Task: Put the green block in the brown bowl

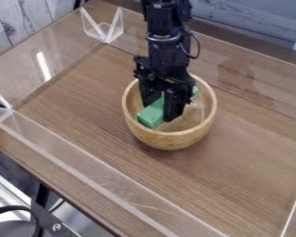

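Observation:
The brown bowl (176,135) sits near the middle of the wooden table. My gripper (161,109) points straight down into it, with its black fingers inside the rim. It is shut on the green block (152,115), which hangs tilted between the fingers, low inside the bowl. Whether the block touches the bowl's floor I cannot tell.
A clear plastic wall (64,171) runs along the table's front and left edges. A small clear bracket (101,26) stands at the back left. Bare wooden tabletop (77,102) surrounds the bowl.

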`<act>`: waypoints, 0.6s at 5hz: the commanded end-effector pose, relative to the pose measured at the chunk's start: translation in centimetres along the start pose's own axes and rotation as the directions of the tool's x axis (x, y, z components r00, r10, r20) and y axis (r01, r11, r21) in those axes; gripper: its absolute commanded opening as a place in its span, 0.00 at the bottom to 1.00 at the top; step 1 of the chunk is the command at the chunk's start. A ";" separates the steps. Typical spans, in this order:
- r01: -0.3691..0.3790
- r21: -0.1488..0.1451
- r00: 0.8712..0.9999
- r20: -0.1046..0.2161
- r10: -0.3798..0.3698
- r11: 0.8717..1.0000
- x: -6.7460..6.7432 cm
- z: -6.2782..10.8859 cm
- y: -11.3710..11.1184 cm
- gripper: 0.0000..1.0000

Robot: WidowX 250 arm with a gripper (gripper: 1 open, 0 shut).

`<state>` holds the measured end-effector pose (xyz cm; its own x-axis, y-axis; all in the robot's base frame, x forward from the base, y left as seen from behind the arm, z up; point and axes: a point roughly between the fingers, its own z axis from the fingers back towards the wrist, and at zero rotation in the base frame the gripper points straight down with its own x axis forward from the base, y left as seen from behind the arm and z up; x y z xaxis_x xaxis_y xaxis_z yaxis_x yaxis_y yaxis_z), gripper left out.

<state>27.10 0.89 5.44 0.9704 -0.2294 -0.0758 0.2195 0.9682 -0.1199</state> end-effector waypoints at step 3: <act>0.008 0.017 0.999 0.042 -0.009 1.000 1.0 1.2 0.0 0.00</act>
<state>27.01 0.76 5.24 0.9701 -0.2268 -0.0869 0.2155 0.9688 -0.1227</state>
